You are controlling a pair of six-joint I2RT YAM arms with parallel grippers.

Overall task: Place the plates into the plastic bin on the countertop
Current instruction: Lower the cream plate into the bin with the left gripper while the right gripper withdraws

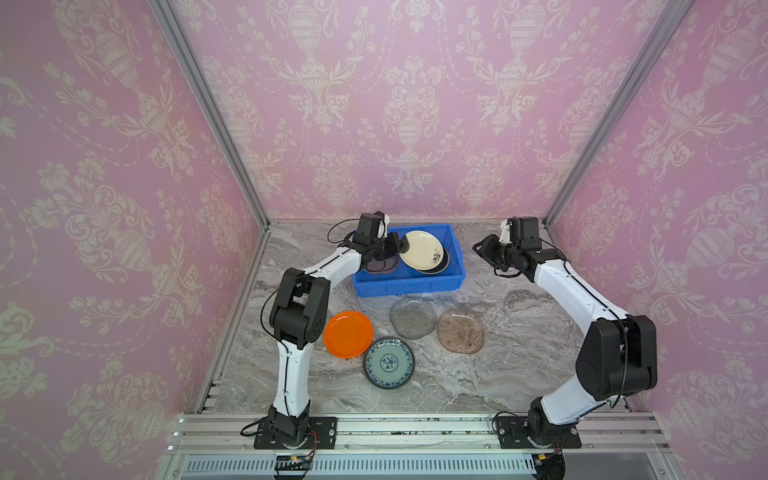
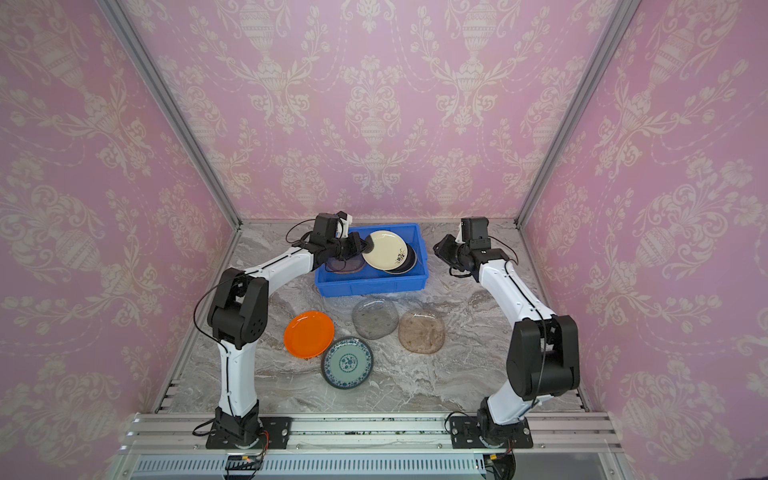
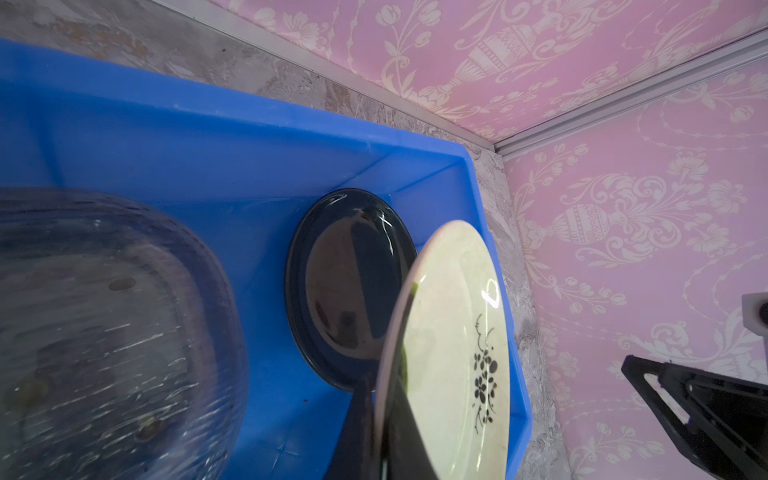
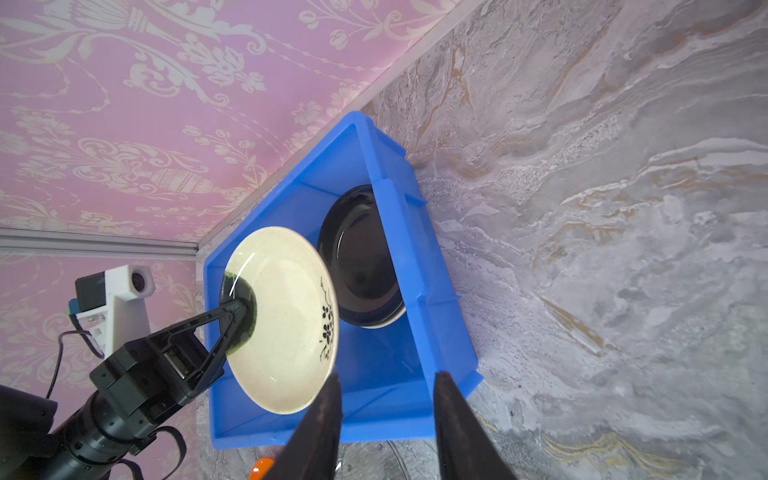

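The bin (image 3: 208, 137) is seen as smooth blue plastic with a dull sheen. The black plate (image 3: 349, 282) is mirror-glossy; the cream plate (image 4: 286, 320) is glazed and shiny. The grey plate (image 1: 411, 318) looks translucent and ribbed. The tabletop (image 1: 478, 374) is marble-veined and matt.

A cream plate (image 1: 424, 249) is gripped by the left end effector (image 1: 402, 249), tilted over the blue bin (image 1: 407, 286) above a black plate (image 1: 444, 267). 4 plates are seen on the surface (image 1: 519, 365): orange (image 1: 348, 333), teal floral (image 1: 388, 363), grey glass (image 1: 411, 318), brownish glass (image 1: 461, 332).

Countertop (image 1: 478, 374): bin (image 1: 407, 286), apparently four plates (image 1: 348, 333)
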